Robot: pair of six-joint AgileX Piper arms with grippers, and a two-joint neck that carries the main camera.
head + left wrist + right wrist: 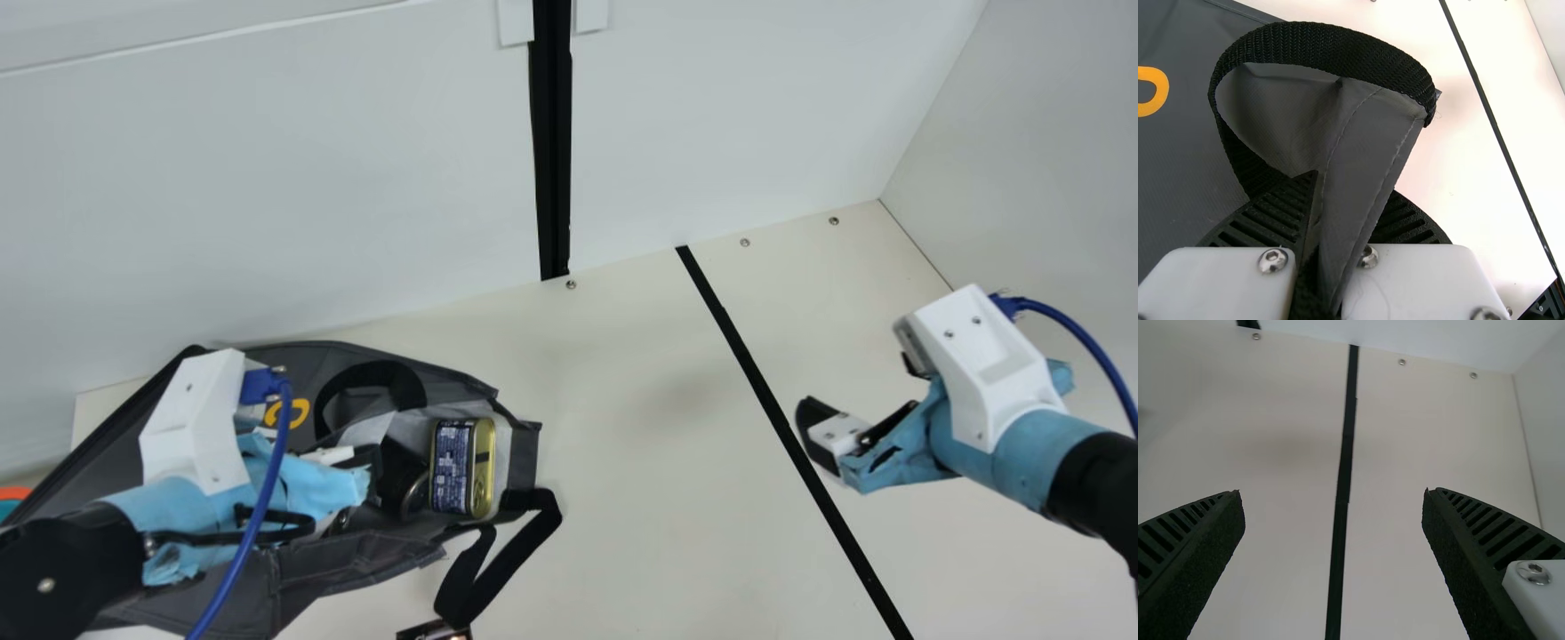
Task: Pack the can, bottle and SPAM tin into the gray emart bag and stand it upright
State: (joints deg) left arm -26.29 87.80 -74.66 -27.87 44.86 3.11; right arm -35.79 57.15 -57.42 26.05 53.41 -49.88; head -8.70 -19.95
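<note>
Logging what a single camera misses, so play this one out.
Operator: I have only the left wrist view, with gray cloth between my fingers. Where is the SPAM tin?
Observer: In the main view, the SPAM tin sits just inside the open mouth of the gray bag.
Operator: And the right gripper, is it holding anything?
Observer: No, in the right wrist view the right gripper is wide open with nothing between its fingers.
Operator: Is any strap lying outside the bag's mouth?
Observer: Yes, the main view shows a black strap trailing from the mouth onto the table.
</note>
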